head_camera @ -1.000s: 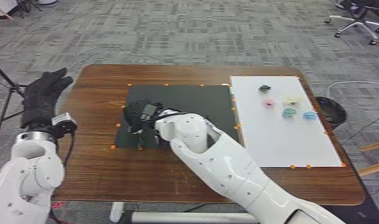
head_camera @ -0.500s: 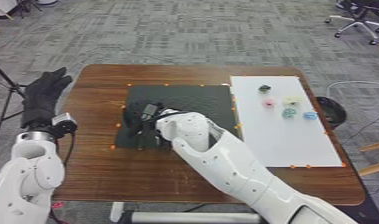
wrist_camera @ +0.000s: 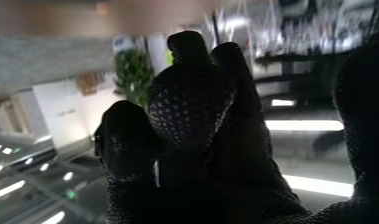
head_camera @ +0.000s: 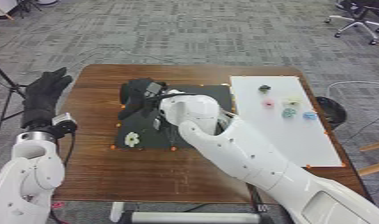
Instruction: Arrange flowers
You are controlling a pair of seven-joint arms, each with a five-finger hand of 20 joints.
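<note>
My right hand (head_camera: 137, 95) is over the left part of the black mat (head_camera: 159, 141), its fingers relaxed and holding nothing visible. In the right wrist view the same hand (wrist_camera: 194, 115) has loosely extended fingers, with the thumb apart from them. A white flower (head_camera: 132, 139) lies on the mat near its front left corner. On the white board (head_camera: 279, 145) are a dark green flower (head_camera: 264, 88), a pink one (head_camera: 268, 103), a cream one (head_camera: 292, 100), a teal one (head_camera: 288, 113) and a blue one (head_camera: 310, 115). My left hand (head_camera: 45, 95) is open, left of the table.
The brown wooden table (head_camera: 150, 180) carries the mat and the board, both edged with small orange markers. My right forearm crosses the mat's right part and the board's front left area. A dark round bin (head_camera: 331, 112) stands beyond the right table edge.
My right hand has risen straight up over the mat, and the white flower has come into sight. The left arm has kept still.
</note>
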